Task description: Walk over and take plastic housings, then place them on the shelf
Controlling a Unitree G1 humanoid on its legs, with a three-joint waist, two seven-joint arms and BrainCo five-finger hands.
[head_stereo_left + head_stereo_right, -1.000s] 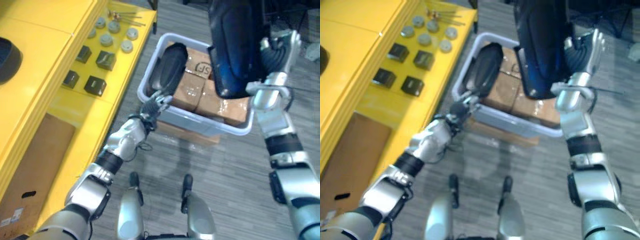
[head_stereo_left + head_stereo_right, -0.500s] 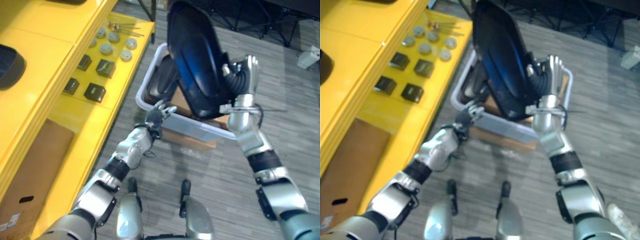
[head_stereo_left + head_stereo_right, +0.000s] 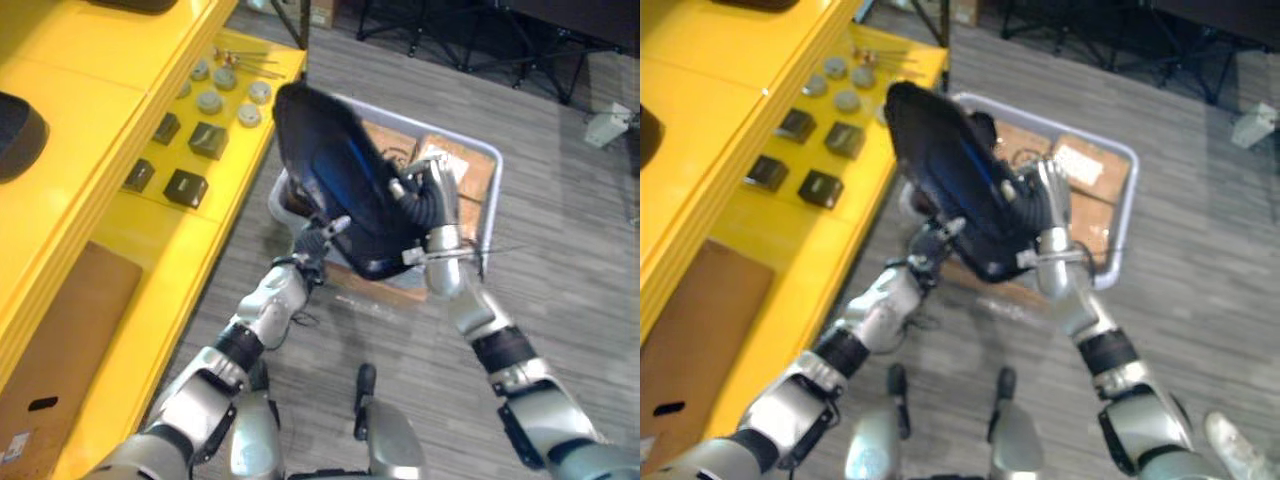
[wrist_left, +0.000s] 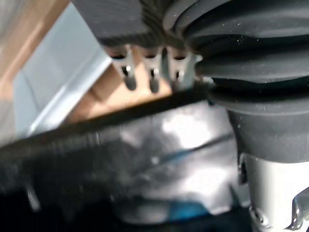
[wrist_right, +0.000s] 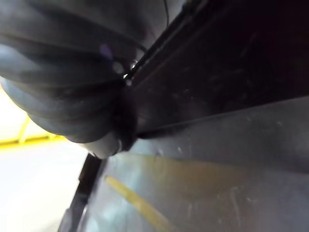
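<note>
We see right hand (image 3: 432, 195) carrying big dark housing (image 3: 340, 180), tilted, above grey bin (image 3: 492, 200) of cardboard boxes (image 3: 455, 160). That hand grips it by one edge, fingers closed. Left hand (image 3: 318, 238) under housing's lower edge, fingers (image 4: 128, 72) straight, spread, tips at the edge. Yellow shelf (image 3: 120, 60) beside bin, black blocks (image 3: 186, 187) and grey discs (image 3: 209, 101) on lower level.

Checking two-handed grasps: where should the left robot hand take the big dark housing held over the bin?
Grip the housing on its lower left rim, coming from below, opposite the right robot hand. It is a broad tilted shell held at one edge, so the free edge likely needs support.
</note>
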